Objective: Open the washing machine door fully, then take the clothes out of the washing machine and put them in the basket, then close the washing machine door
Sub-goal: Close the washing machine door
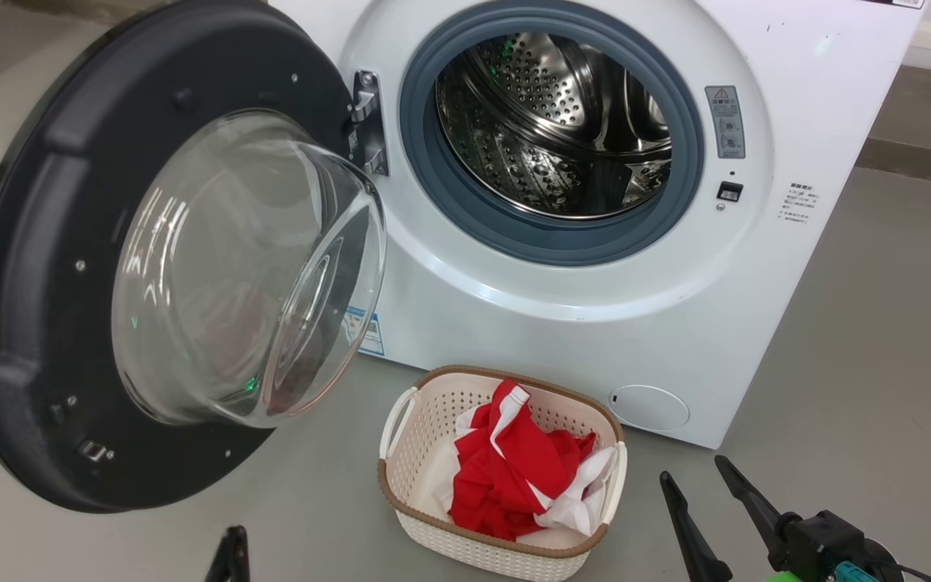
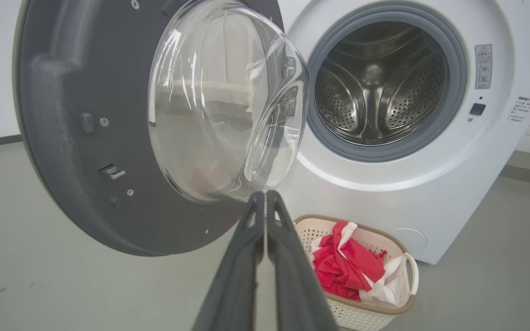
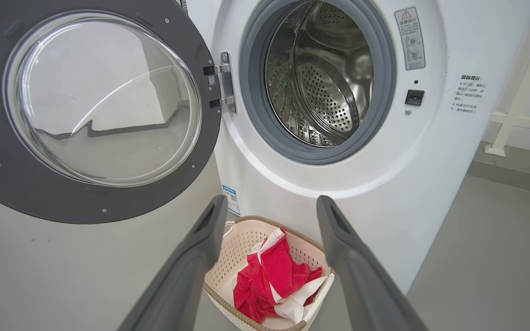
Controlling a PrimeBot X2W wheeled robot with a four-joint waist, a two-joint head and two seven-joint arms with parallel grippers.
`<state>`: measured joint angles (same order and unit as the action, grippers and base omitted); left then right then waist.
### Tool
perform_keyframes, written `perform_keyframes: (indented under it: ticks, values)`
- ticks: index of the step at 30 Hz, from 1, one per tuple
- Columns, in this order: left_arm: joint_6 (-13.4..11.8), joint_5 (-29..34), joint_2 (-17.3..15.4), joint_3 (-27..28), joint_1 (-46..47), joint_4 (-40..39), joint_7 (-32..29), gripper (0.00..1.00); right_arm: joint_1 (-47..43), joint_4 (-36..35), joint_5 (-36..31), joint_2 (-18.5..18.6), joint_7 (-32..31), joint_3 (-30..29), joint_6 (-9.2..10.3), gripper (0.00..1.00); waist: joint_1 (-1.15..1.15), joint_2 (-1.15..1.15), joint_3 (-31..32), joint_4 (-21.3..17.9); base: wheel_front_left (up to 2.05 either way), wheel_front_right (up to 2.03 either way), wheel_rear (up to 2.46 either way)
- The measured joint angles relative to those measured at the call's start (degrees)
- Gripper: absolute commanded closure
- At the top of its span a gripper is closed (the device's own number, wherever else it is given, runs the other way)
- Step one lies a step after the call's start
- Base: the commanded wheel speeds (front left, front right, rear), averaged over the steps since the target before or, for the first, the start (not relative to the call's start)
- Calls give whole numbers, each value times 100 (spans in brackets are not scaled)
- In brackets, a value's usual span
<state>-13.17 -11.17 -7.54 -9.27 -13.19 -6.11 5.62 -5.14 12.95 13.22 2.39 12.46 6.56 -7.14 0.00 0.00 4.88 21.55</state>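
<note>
Head view: the washing machine door stands swung wide to the robot's left, its glass bowl bulging toward the camera. The drum of the washing machine looks empty. The clothes lie heaped in the basket, which stands on the floor just in front of the machine's foot, near the small round flap. So opening and unloading look done, and closing the door is what remains. The left gripper pokes up at the bottom edge, below the door's lower rim, with its jaws together. The right gripper sits just right of the basket with its jaws apart, holding nothing.

Left wrist view: the left gripper's jaws are pressed together on nothing. Their tips line up under the glass bowl, and I cannot tell whether they touch it. Bare floor spreads to the left under the door.

Right wrist view: the right gripper's jaws stand wide, framing the basket below the opening. A white fold of cloth lies inside the basket near its right end.

In my judgement the door's inner face and outer edge are free to push. Its lower rim seems to clear the low basket, but the arc passes close above it. The floor to the right lies open.
</note>
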Motion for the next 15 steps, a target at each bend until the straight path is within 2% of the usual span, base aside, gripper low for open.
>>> perform_keyframes:
  ticks: [5,8,11,15]
  values:
    - [9,-42,-13,-7,0,-64,70,100,0,4,25,0,13,0,0,0,0,0,-5,14,0,0,0]
    - [97,-336,16,56,0,-167,196,100,0,2,34,0,14,-1,0,0,0,0,-10,28,0,0,0]
    - [312,-1079,174,290,1,-298,368,100,0,1,34,0,14,-7,0,0,0,0,-22,46,0,0,0]
    - [720,-2566,360,742,26,-476,476,100,1,-1,33,0,13,-10,0,0,0,0,-40,53,0,0,0]
